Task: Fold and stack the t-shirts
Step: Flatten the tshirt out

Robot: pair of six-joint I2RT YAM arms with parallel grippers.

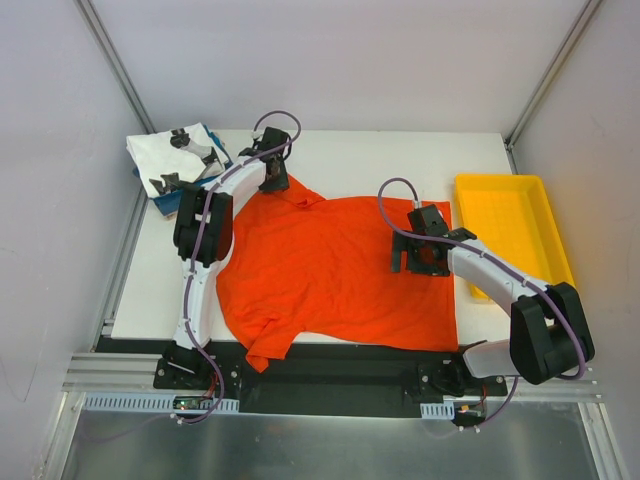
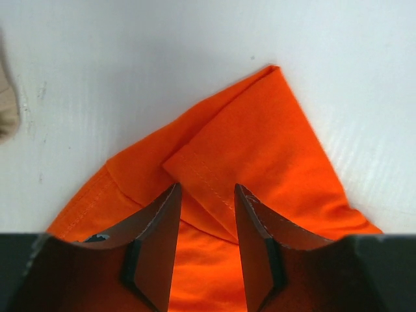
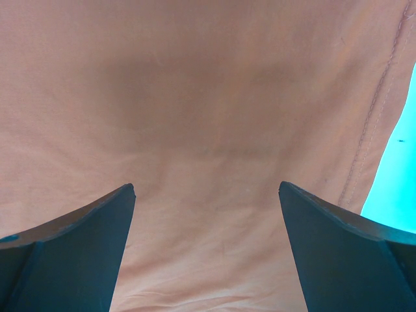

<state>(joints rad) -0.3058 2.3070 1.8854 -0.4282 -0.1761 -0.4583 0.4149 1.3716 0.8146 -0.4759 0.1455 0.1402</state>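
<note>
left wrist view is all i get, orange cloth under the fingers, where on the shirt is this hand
observer: left hand sits over the far left corner of the bright orange-red cloth tee, which lies spread on the white table.
operator: other hand near it
observer: no, the right hand hangs wide open over the tee's right side.
operator: any shirts done yet
observer: a folded white printed tee lies on a blue tee at the table's far left corner.
</note>
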